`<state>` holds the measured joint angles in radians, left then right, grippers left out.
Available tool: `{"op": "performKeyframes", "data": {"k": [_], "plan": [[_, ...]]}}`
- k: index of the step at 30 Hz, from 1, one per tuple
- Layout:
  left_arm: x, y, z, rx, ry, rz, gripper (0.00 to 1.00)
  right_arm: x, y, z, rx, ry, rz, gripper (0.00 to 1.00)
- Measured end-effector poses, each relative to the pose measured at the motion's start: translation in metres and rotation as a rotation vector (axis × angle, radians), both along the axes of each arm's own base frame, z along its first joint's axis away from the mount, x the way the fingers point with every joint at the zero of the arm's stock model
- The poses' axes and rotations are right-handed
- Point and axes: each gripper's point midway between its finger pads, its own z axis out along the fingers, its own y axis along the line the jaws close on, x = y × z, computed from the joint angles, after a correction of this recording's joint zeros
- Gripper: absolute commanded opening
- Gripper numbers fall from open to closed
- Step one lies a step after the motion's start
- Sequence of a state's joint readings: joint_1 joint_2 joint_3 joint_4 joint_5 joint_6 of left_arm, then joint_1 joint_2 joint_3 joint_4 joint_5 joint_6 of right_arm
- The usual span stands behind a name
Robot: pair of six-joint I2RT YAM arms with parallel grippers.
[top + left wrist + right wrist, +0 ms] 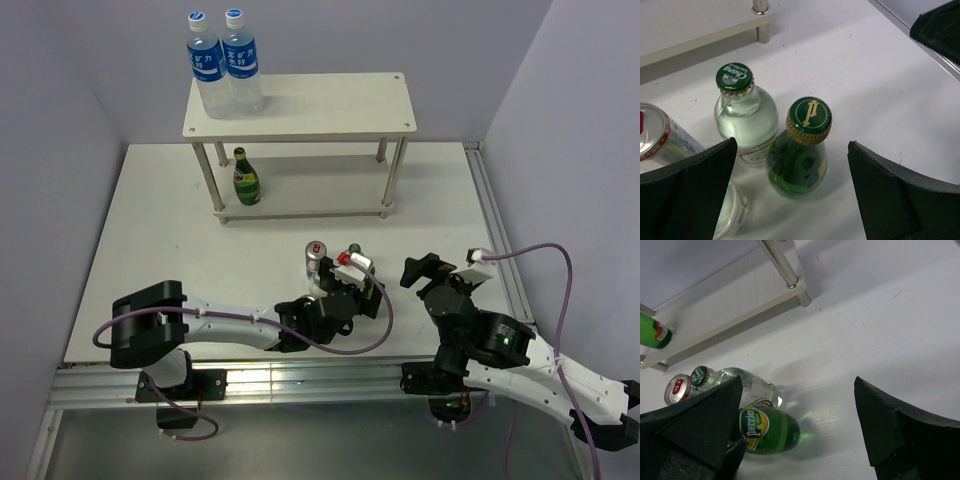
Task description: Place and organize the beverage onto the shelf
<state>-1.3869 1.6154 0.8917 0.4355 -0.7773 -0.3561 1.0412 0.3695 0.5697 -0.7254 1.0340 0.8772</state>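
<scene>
Several drinks stand bunched on the table. A dark green bottle (799,155) with a gold-rimmed cap stands between the wide-apart fingers of my left gripper (792,150), touching neither. A clear bottle with a green cap (746,112) and a silver can (655,137) stand just behind it, and another clear bottle (732,210) lies half hidden under the left finger. From above, the left gripper (340,285) hovers over this bunch. My right gripper (425,270) is open and empty to its right, facing bare table. A second green bottle (246,178) stands on the shelf's (320,195) lower board.
Two tall water bottles (225,62) stand at the left end of the shelf's top board (330,105). A shelf leg (785,267) rises near the right wrist's view. The two grippers are close together at the table's near middle. Walls close in the table on three sides.
</scene>
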Motion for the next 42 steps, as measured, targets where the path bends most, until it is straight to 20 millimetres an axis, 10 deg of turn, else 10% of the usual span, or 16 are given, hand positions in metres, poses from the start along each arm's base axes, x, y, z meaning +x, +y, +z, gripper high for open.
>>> {"op": "performKeyframes", "data": {"k": [7,17,35,42], "plan": [[0.008,-0.019,-0.004,0.010,-0.028,0.024,0.94,0.000,0.001,0.000,-0.004,0.002,0.009,1.00],[0.021,-0.028,-0.006,0.024,-0.051,0.066,0.00,0.000,0.002,0.000,-0.008,0.002,0.019,1.00],[0.016,-0.031,0.001,0.170,-0.019,0.030,0.00,0.000,0.003,0.004,0.013,-0.012,0.023,0.99],[0.011,-0.030,0.046,0.162,-0.011,0.019,0.00,0.000,0.002,0.005,0.020,-0.017,0.023,0.99]]}}
